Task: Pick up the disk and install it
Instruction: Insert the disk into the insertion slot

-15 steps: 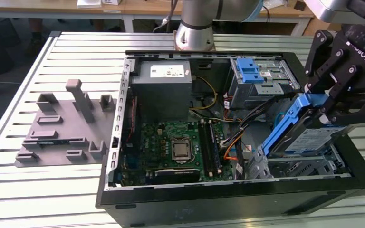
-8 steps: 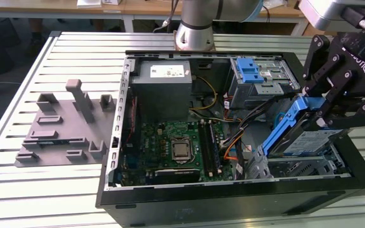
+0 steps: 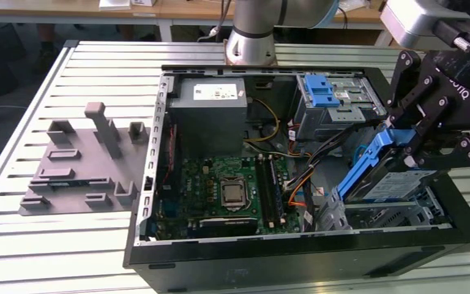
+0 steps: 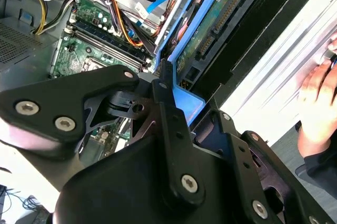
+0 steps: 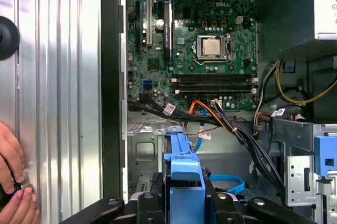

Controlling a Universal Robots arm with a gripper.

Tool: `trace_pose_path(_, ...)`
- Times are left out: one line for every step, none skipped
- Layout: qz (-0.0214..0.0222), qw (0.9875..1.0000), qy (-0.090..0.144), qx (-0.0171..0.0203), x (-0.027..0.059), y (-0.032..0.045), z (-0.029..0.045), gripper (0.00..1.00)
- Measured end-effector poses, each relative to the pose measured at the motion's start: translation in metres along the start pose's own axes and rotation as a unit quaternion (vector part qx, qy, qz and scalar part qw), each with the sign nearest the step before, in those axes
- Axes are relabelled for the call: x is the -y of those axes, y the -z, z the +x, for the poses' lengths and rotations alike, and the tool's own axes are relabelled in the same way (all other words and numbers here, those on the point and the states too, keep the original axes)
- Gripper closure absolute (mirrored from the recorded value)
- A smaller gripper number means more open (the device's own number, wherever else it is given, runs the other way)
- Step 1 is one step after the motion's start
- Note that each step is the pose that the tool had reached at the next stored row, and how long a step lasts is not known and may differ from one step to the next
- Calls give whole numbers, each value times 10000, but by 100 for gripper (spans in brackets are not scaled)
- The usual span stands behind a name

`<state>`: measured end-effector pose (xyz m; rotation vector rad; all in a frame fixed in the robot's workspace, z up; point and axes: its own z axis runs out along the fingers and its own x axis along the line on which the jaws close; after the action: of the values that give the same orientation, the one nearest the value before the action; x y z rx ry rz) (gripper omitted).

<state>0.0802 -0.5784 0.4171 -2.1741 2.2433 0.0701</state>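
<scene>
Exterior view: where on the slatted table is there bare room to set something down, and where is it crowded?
Bare table lies between the grey holder plate and the near edge, and again beyond the plate. The open computer case is crowded, most around the gripper holding the disk.

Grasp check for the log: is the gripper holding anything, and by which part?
Yes. The gripper is shut on the disk, clamping the upper end of its blue carrier frame.
</scene>
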Motion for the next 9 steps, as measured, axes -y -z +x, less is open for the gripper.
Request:
trace_pose_path(0, 10000, 0, 1, 0, -12, 1, 64)
trace_pose_path(1, 10000, 0, 0, 0, -23, 1, 64)
trace_pose_path(1, 10000, 0, 1, 1, -35, 2, 64)
trace_pose_path(1, 10000, 0, 1, 1, -47, 2, 64)
trace_pose_path(2, 10000, 0, 1, 1, -58, 2, 64)
trace_pose_path(2, 10000, 0, 0, 2, -68, 3, 64)
trace_pose_path(2, 10000, 0, 0, 2, -77, 3, 64)
trace_pose_path(2, 10000, 0, 0, 2, -86, 4, 64)
trace_pose_path(2, 10000, 0, 1, 2, -96, 4, 64)
